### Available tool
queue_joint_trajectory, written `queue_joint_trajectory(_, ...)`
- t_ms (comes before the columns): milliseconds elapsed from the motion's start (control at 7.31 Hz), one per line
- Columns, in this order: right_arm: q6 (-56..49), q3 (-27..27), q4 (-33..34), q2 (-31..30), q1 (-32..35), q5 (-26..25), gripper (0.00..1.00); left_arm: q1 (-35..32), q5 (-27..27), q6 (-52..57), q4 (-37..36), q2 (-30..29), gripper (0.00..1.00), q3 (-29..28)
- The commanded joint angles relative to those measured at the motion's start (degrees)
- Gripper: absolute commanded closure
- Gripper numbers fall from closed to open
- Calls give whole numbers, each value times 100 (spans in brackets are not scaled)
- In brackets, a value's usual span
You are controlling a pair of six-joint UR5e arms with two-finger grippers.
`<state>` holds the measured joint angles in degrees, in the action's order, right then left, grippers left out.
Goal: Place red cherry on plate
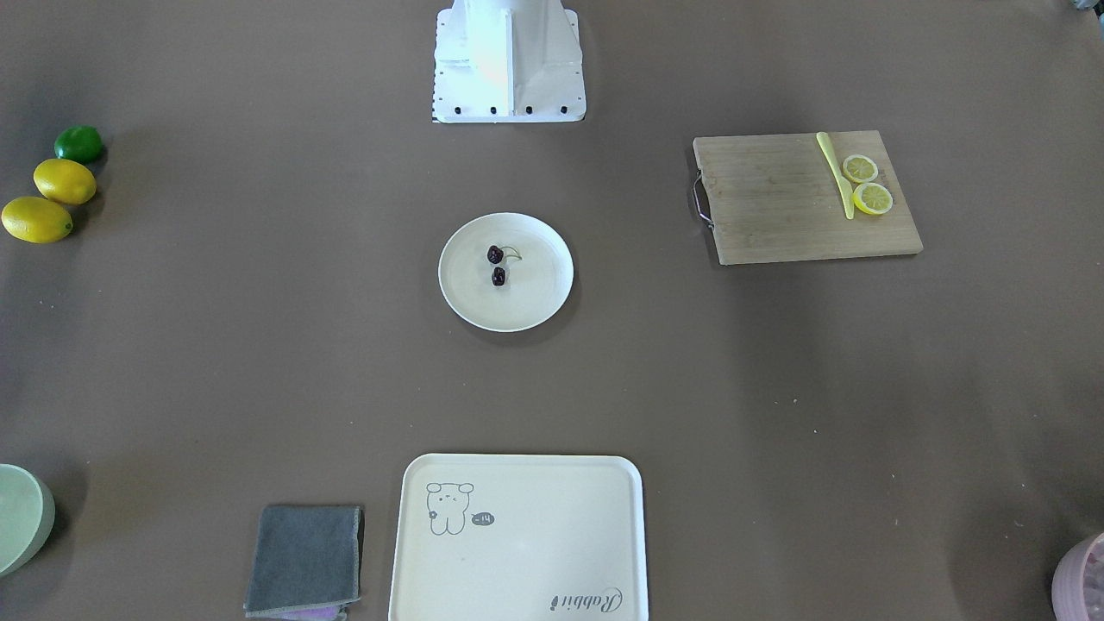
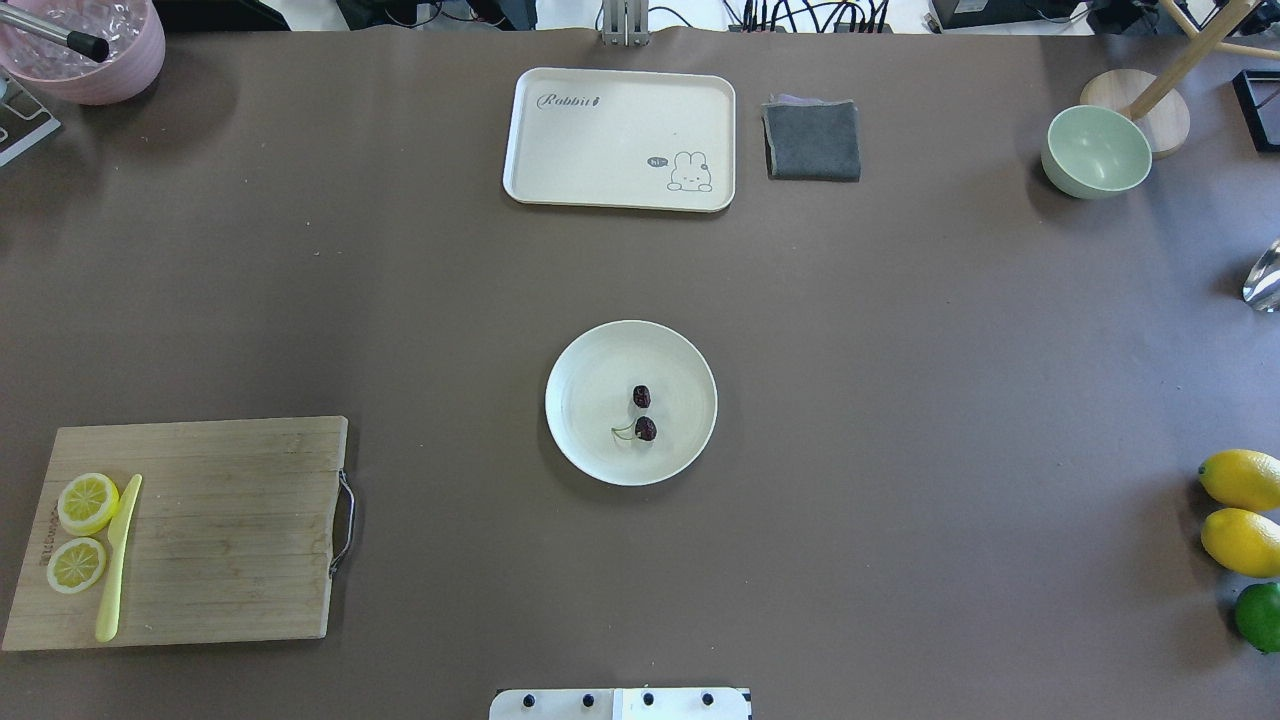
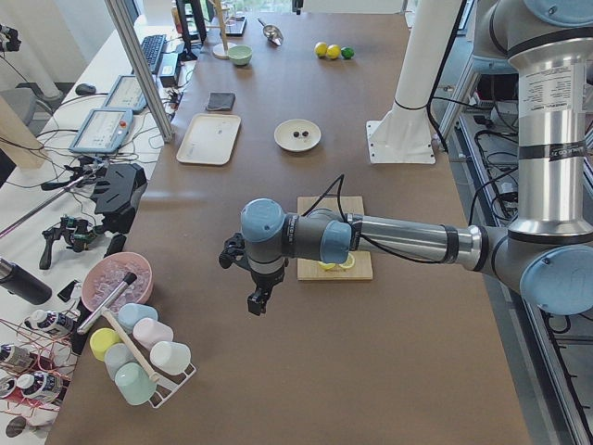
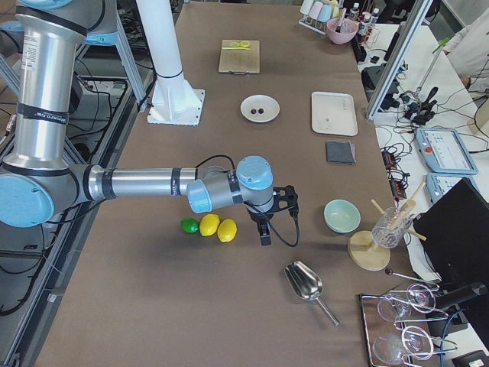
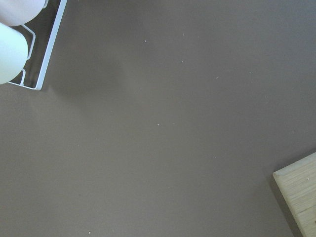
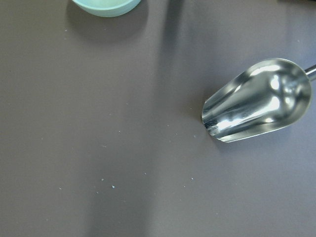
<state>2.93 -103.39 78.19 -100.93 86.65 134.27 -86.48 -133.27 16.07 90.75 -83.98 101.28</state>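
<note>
The red cherry, two dark maroon fruits on a thin green stem, lies on the round cream-white plate at the table's middle. The front-facing view shows the same: cherry inside the plate. Nothing touches either. My left gripper shows only in the left side view, hanging over the table's end, far from the plate, so I cannot tell its state. My right gripper shows only in the right side view, low beside the lemons, state also unclear. Neither wrist view shows any fingers.
A wooden cutting board carries two lemon slices and a yellow-green knife. At the far edge are a cream tray, grey cloth and green bowl. Lemons, a lime, a metal scoop and a cup rack sit at the ends.
</note>
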Motion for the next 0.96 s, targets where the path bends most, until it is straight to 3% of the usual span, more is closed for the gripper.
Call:
queue_joint_trajectory(0, -610, -136, 625, -15, 405, -6, 0, -1, -6, -8, -5, 13, 3, -64)
queue_joint_trajectory(821, -610, -146, 653, -94, 441, -59, 0, -1, 11, 10, -5, 13, 3, -3)
